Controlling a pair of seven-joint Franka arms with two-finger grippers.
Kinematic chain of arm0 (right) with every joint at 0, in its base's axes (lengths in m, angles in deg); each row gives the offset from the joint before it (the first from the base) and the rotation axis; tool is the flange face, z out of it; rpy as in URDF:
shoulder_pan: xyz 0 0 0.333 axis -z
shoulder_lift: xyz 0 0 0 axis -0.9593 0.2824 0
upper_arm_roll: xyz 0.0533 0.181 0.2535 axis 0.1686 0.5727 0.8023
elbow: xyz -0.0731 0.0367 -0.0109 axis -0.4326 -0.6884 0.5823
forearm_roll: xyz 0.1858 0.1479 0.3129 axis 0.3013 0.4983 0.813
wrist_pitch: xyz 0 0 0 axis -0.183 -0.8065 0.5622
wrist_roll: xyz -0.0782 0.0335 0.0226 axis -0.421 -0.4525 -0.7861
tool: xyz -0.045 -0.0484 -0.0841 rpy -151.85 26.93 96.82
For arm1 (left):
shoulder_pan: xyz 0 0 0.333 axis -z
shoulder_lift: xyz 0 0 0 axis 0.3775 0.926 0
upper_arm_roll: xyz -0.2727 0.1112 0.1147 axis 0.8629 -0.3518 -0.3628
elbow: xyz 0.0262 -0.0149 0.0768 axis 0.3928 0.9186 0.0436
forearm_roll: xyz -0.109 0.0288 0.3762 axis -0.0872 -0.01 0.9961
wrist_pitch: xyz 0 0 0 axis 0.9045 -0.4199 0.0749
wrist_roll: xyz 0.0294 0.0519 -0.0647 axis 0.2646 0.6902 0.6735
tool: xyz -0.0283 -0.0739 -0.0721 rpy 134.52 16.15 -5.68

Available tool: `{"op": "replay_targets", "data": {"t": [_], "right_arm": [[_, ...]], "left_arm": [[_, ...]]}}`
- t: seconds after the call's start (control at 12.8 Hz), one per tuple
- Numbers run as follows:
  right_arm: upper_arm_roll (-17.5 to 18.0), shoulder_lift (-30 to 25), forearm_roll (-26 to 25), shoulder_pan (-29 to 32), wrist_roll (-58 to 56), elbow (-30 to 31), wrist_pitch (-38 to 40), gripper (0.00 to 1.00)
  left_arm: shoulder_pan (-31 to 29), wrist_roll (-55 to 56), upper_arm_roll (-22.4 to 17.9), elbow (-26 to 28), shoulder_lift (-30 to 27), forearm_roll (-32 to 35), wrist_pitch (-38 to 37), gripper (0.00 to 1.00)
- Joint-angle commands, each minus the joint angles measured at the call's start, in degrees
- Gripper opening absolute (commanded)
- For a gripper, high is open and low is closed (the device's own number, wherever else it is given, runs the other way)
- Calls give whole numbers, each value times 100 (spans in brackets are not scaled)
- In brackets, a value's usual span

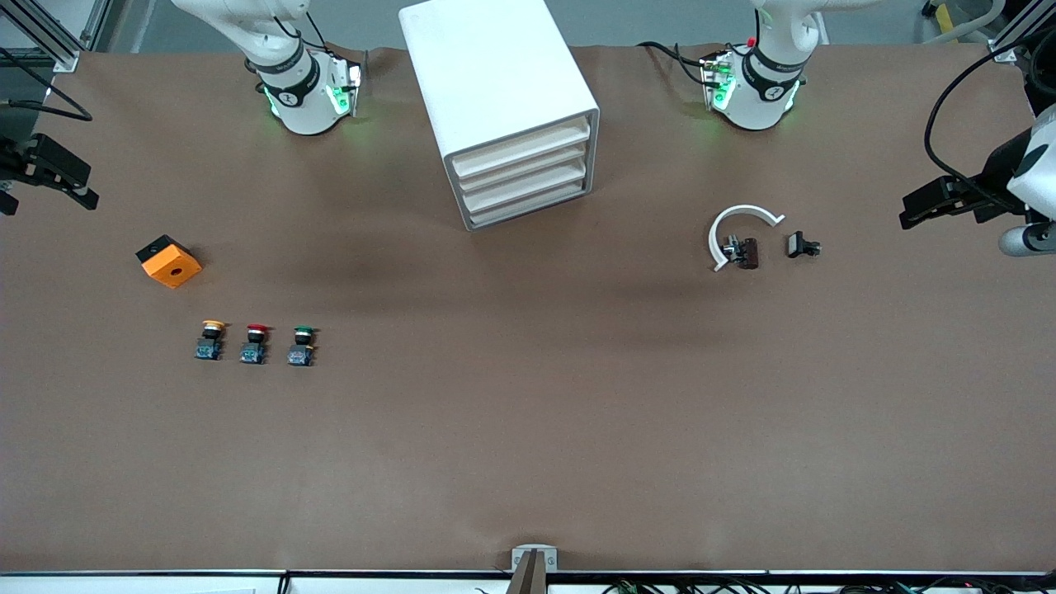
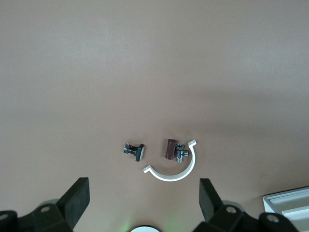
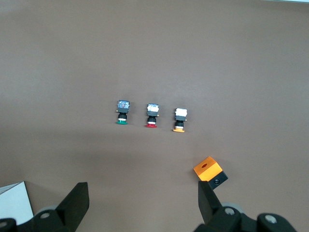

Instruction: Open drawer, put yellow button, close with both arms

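Observation:
The white cabinet (image 1: 499, 99) stands mid-table near the arms' bases, and its uppermost drawer (image 1: 521, 142) is closed. The yellow button (image 1: 211, 339) stands toward the right arm's end of the table, the end one in a row of three switches; it also shows in the right wrist view (image 3: 180, 121). My right gripper (image 1: 70, 183) hangs open and empty over that end of the table, fingers wide apart (image 3: 142, 188). My left gripper (image 1: 928, 205) hangs open and empty over the left arm's end (image 2: 144, 186).
A red-capped switch (image 1: 255, 343) and a green-capped switch (image 1: 302, 345) stand beside the yellow button. An orange block (image 1: 169, 261) lies farther from the front camera than they do. A white C-shaped clamp (image 1: 738, 224) and small metal parts (image 1: 802, 245) lie toward the left arm's end.

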Motion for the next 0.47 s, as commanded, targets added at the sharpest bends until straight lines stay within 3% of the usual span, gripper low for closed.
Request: {"op": "replay_targets", "data": {"t": [0.0,0.23,0.39], "right_arm": [[66,79,2,61,65,-154,64,100],[58,79,-24,61,38,-154,90,100],[57,113,-76,79,38,-154,64,100]], "left_arm": [[93,-3,114,-115,69,-79,-62,100],[314,819,203,-71,367,-393,-62,100],[375,1131,203,-123,876,-378,-45,100]]}}
